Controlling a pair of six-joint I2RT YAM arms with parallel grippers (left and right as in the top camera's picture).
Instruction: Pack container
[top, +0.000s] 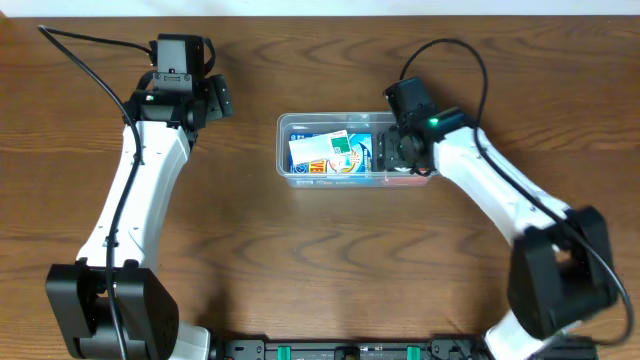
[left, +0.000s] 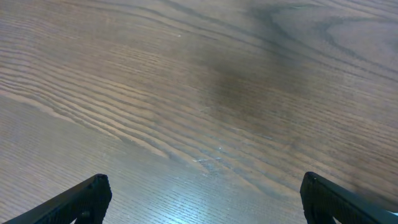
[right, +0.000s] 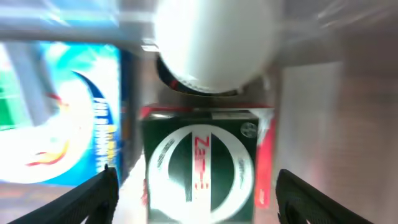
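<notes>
The clear plastic container (top: 283, 150) lies at the table's middle. It holds a blue and white box (top: 340, 153) and other small packs. My right gripper (top: 398, 158) hangs over the tub's right end. In the right wrist view it (right: 197, 177) is open, its fingers standing either side of a green box (right: 199, 163) with a white ring and red edge, a gap on each side. Left of that box is the blue box (right: 68, 112), and a white round object (right: 214, 43) is beyond it. My left gripper (top: 216, 98) is open over bare wood (left: 205, 180), far left of the tub.
The brown wooden table (top: 300, 260) spreads around the tub. Black cables (top: 470, 60) loop from the right arm behind the tub. The arm bases stand at the front edge, left (top: 110, 310) and right (top: 555, 270).
</notes>
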